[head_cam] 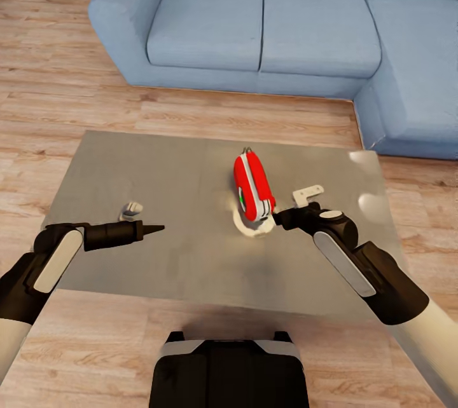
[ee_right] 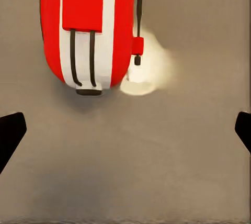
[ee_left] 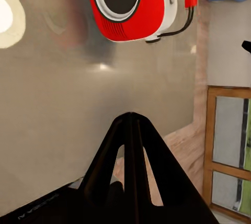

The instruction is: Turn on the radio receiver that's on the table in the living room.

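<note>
Right hand (head_cam: 280, 216) splayed, glossy rounded red radio (head_cam: 253, 187) — upright

Head view high over table (head_cam: 159, 173); both wrist views close on radio (ee_left: 130, 4).

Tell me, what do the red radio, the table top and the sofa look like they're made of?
The radio looks like smooth moulded plastic: glossy red shell, white bands, no grain. The table has a glossy grey-brown top that mirrors a lamp and the radio, perhaps lacquer or polished stone; I can't tell which. The sofa seems matte blue woven fabric, with soft seamed cushions.
</note>
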